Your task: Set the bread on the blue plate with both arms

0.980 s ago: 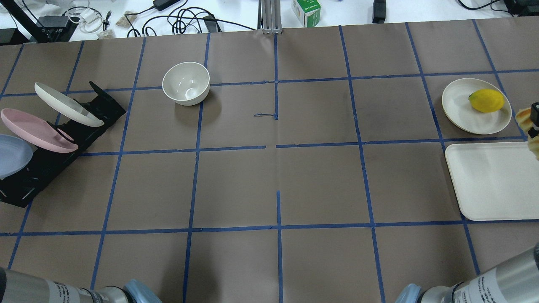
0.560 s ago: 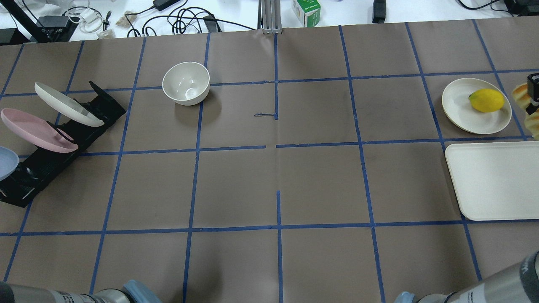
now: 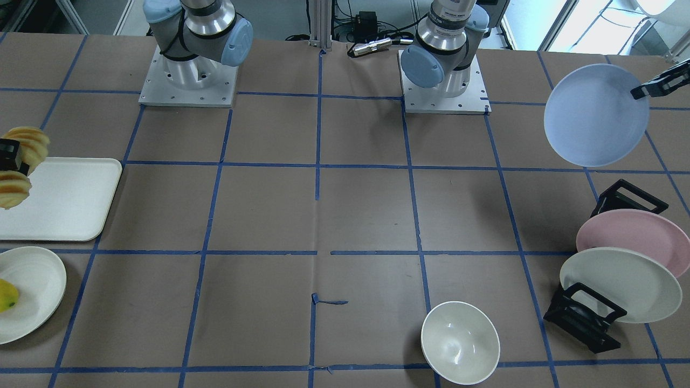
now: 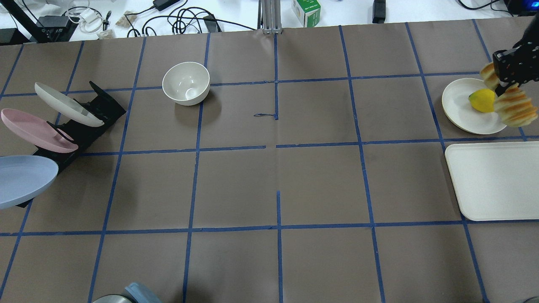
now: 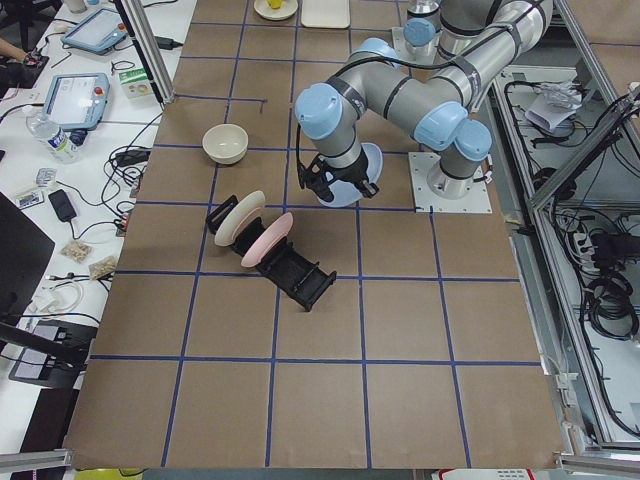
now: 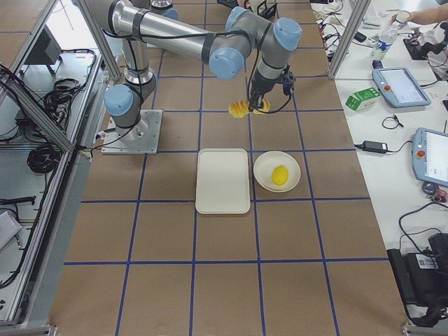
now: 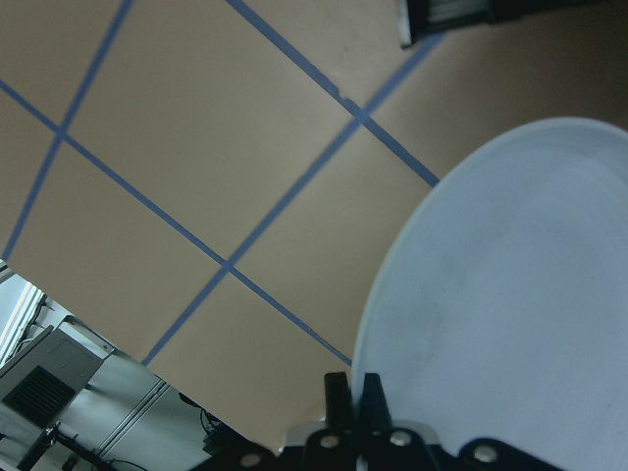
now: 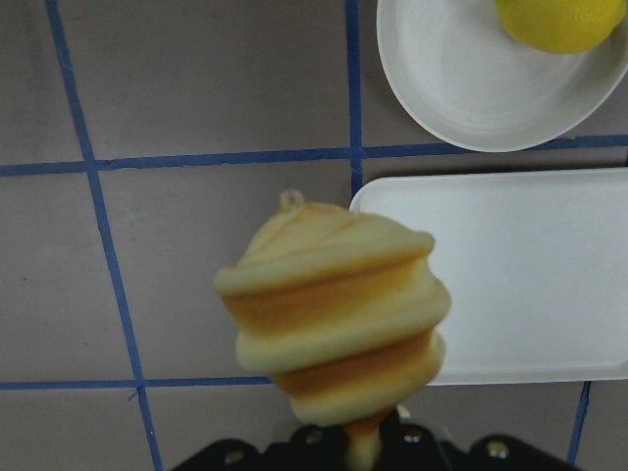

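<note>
My left gripper point(image 7: 353, 381) is shut on the rim of the pale blue plate point(image 7: 510, 314) and holds it tilted in the air. In the front view the blue plate point(image 3: 595, 115) hangs off the rack, the gripper point(image 3: 641, 90) at its edge; overhead, the plate point(image 4: 21, 179) shows at the left edge. My right gripper point(image 4: 503, 87) is shut on the middle of the ridged golden bread point(image 4: 516, 110) and holds it above the table over the lemon plate's edge. The bread also shows in the right wrist view point(image 8: 339, 314) and in the front view point(image 3: 21, 141).
A cream tray point(image 4: 492, 181) lies at the right, with a white plate point(image 4: 459, 109) holding a lemon point(image 4: 481, 101) beyond it. A black rack point(image 4: 88, 122) at the left holds a pink plate point(image 4: 33, 130) and a cream plate point(image 4: 63, 103). A white bowl point(image 4: 186, 83) stands further back.
The blue plate has come off the rack and moved further into view at the left. The bread has moved away from the tray, inward over the lemon plate.
</note>
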Controlling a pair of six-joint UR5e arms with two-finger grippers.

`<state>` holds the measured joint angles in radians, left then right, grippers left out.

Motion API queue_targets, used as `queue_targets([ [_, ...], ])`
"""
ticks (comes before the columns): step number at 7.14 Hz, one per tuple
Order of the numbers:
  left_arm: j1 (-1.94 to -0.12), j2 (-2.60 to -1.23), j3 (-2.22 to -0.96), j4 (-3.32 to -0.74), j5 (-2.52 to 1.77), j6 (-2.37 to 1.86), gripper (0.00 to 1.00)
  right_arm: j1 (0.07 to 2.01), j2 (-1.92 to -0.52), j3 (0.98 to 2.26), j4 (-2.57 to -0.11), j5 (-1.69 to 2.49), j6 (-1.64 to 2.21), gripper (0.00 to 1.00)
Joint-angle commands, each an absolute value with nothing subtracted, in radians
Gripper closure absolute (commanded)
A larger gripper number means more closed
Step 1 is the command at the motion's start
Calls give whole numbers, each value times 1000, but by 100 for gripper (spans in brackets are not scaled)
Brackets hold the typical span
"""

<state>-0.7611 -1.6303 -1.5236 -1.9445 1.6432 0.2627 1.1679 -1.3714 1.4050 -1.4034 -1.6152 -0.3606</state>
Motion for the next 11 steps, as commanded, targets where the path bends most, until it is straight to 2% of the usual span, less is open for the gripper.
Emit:
queue_targets([
  [1,-980,-1637,-1571,-1814,1304,307,100,1209,-1397,1404,-1375,-1606,-319,100],
  [3,-1206,-1660,-1677,-1517,1248,301,100,1308,-1433,1404,-1356,-1516,-143,100],
  [5,-1378,-1690,-1881,-1104,1100,52,100,1405,-1436,1401,-1359,-1513,-24,100],
  [7,-1492,-1761,-2018,-910,1108,-73,100,1491,-1434,1393,-1367,-1506,84,100],
  [11,-1565,-1937,-2025,-698,1112,-192,100,1616,-1339,1390,-1483,-1407,238,100],
])
